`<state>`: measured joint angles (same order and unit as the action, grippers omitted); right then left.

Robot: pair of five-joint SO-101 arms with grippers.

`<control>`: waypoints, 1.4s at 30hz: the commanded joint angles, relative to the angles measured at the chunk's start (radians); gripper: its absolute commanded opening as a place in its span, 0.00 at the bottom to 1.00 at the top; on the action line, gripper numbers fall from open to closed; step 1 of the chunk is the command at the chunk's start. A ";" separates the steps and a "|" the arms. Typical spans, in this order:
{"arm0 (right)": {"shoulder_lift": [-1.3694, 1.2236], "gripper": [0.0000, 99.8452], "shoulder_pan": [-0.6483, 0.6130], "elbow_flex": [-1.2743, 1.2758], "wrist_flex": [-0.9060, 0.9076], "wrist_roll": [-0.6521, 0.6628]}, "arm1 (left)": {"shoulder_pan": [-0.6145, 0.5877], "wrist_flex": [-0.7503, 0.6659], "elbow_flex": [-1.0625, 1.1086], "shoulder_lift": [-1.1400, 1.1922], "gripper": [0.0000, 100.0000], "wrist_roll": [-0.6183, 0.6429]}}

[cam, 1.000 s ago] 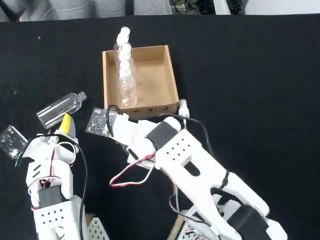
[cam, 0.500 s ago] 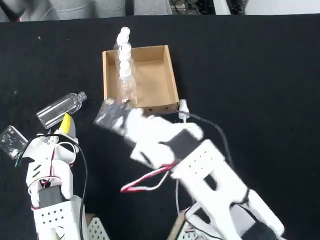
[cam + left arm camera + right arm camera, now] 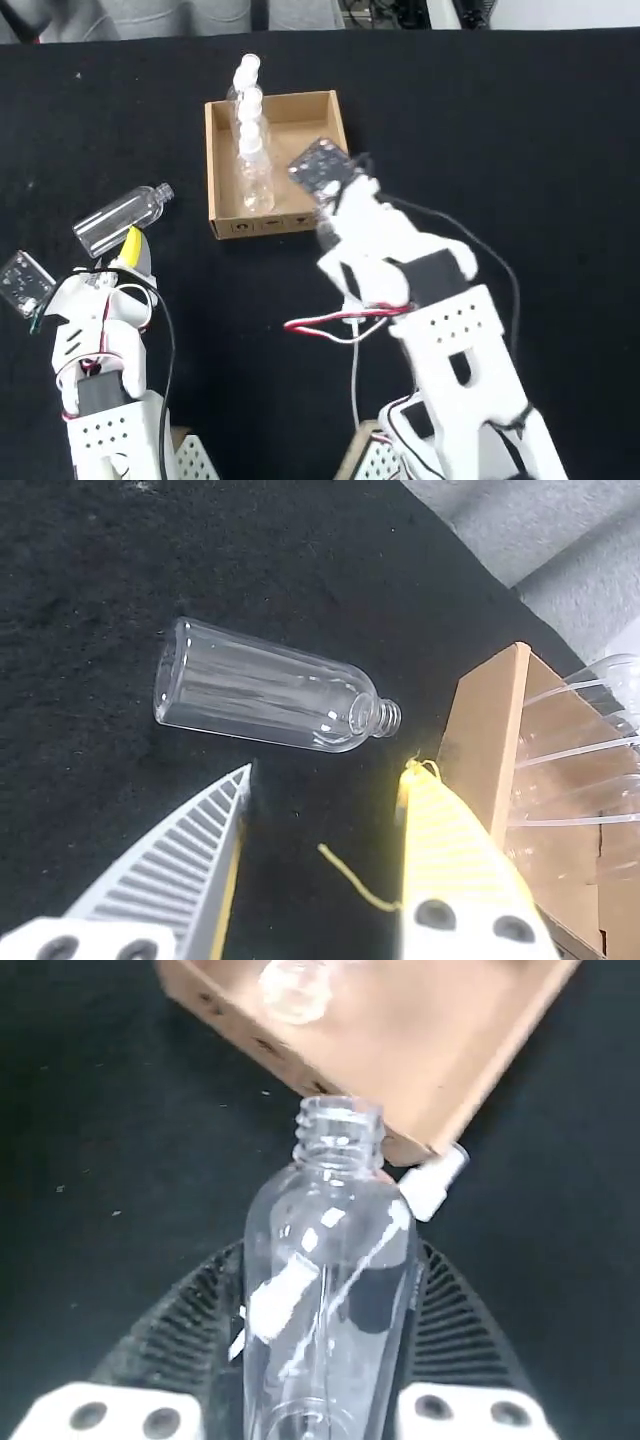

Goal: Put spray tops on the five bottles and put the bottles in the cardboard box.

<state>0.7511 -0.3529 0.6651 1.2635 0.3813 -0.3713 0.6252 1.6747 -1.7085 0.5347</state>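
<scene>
Right end effector (image 3: 330, 1252) grips clear bottle (image 3: 325, 1320) nr cardboard box (image 3: 400, 1040); left end effector (image 3: 328, 772) part open.

This looks like a robotics lab or maker's bench. The table (image 3: 540, 130) is draped in black cloth from edge to edge. Two small white arms (image 3: 450, 340) stand at its near edge, their plastic shells pierced with holes. Red and white wires (image 3: 320, 325) loop loose from them, and bare circuit boards (image 3: 322, 167) sit at the wrists. Beyond the far edge lie dark cables (image 3: 390, 12).
</scene>
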 commanded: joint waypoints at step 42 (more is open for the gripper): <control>0.312 0.12 0.480 0.372 -0.479 -0.293 | 0.002 -0.015 -0.002 -0.009 0.22 -0.009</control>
<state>1.0257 0.0951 1.0426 0.8124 0.1051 -0.3713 0.6252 1.6747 -1.7085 0.5347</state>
